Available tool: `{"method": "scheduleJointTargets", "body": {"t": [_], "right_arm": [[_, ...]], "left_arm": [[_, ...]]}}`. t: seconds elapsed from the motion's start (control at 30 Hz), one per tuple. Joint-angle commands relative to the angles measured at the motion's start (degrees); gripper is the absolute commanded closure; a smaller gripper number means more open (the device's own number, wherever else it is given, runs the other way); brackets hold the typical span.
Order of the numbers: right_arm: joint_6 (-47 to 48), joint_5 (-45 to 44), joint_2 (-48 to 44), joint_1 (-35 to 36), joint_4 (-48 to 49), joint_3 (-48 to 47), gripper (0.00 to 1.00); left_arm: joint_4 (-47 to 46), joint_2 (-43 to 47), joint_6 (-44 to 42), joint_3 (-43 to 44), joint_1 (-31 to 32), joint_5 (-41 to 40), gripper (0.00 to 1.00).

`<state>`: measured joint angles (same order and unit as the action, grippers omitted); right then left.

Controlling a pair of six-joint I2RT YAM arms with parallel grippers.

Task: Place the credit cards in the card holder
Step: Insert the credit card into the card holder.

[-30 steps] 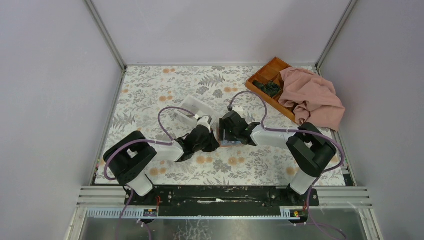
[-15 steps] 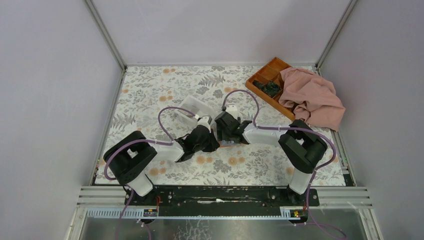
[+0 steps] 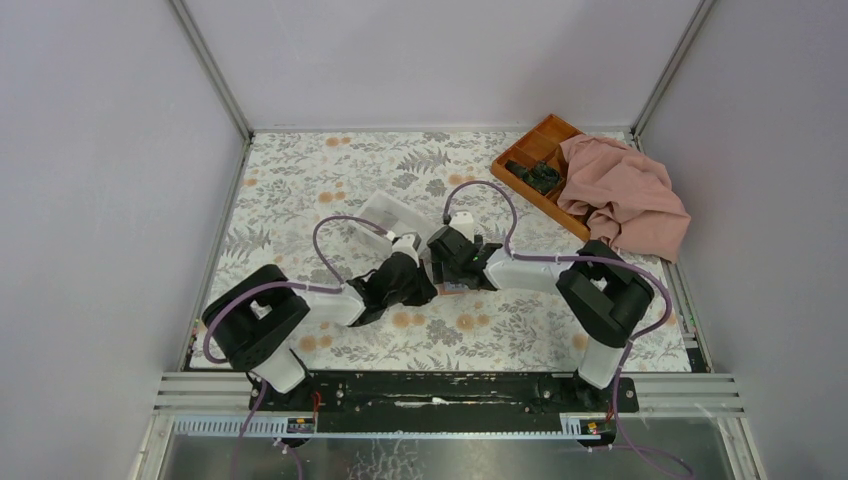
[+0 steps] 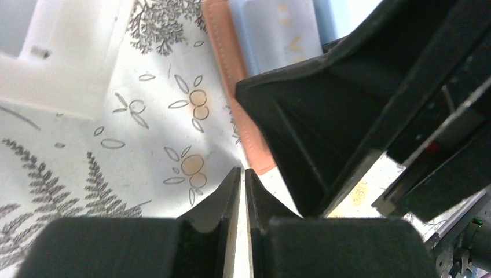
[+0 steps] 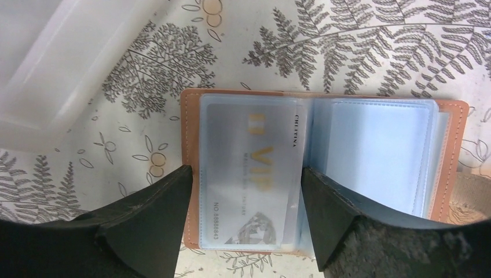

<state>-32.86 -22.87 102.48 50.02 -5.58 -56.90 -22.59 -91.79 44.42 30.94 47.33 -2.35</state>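
The tan card holder [image 5: 191, 145] lies open on the flowered cloth, its clear sleeves facing up. A greyish credit card [image 5: 255, 168] with gold VIP lettering sits in the left sleeve. My right gripper [image 5: 244, 172] hangs open right above it, one finger on each side of that card. My left gripper [image 4: 242, 171] is shut just off the holder's near corner [image 4: 231, 75], with only a thin pale slit between its fingers and no card seen in it. From above, both grippers meet at the holder [image 3: 452, 288]. The right-hand sleeves look pale blue, their contents unclear.
A white box [image 3: 385, 222] lies just behind the left gripper, close to the holder. An orange compartment tray [image 3: 540, 150] stands at the back right, half covered by a pink cloth [image 3: 625, 195].
The right arm has shifted a little to the left, turning its gripper in place over the holder. The left arm has stayed where it was.
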Motion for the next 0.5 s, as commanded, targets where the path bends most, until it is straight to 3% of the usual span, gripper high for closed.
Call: {"method": "scheduleJointTargets", "body": {"t": [0.0,0.47], "right_arm": [[0.96,-1.27,-2.15,0.06,-6.96,1.51,0.23],[7.58,2.26,-9.43,0.08,-4.72,-2.86,0.21]], "left_arm": [[4.18,3.68,1.15,-2.32,0.66,-3.23,0.85],[18.8,24.17,2.98,-2.73,0.58,-17.84,0.62]]}}
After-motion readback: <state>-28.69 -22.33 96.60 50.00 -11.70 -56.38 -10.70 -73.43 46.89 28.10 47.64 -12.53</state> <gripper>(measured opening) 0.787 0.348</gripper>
